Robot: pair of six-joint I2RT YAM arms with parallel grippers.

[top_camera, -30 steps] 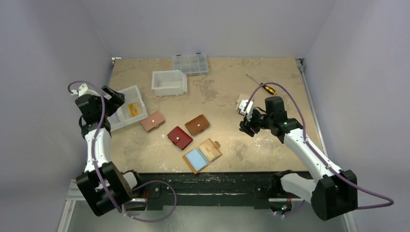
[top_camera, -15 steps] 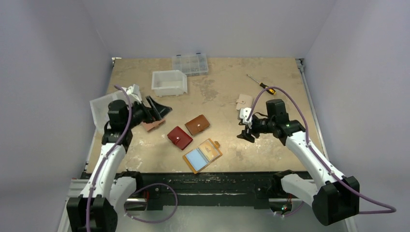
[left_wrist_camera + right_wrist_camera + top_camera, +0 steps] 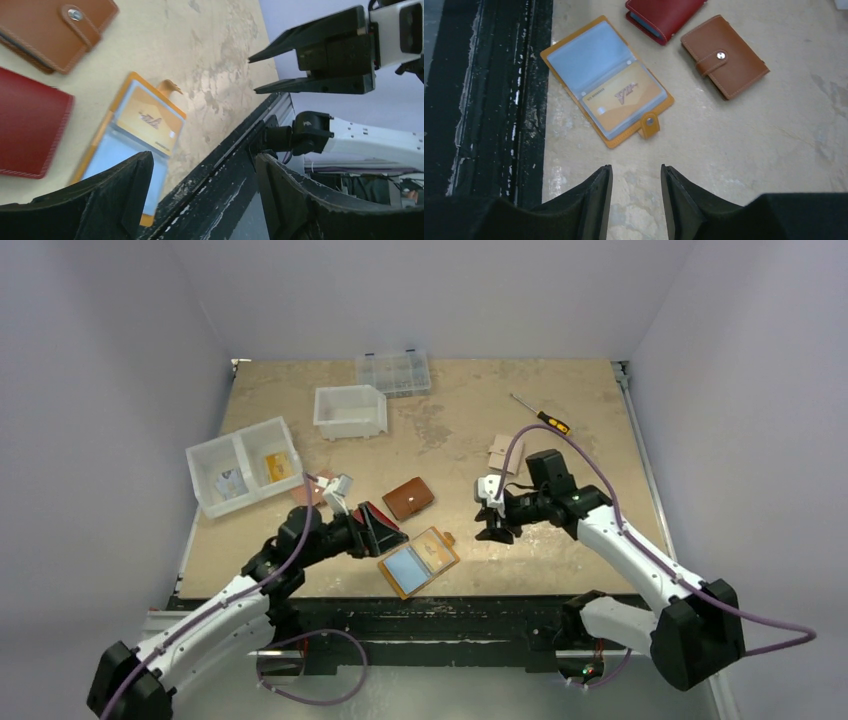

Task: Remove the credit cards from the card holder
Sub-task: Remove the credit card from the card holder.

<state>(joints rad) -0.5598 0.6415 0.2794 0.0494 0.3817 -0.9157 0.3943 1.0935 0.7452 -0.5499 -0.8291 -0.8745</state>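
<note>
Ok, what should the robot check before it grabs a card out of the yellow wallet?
1. Card holder lies open, pockets up: ok.
2. Orange card showing in its clear pocket: ok.
3. Left gripper open and empty: ok.
4. Right gripper open and empty, hovering near the holder: ok.
5. Holder pinned so it won't slide: not ok, nothing touches it.
6. Whether the blue pocket holds a card: cannot tell.

Brown wallet (image 3: 408,497), red wallet (image 3: 664,16), screwdriver (image 3: 541,419)
</note>
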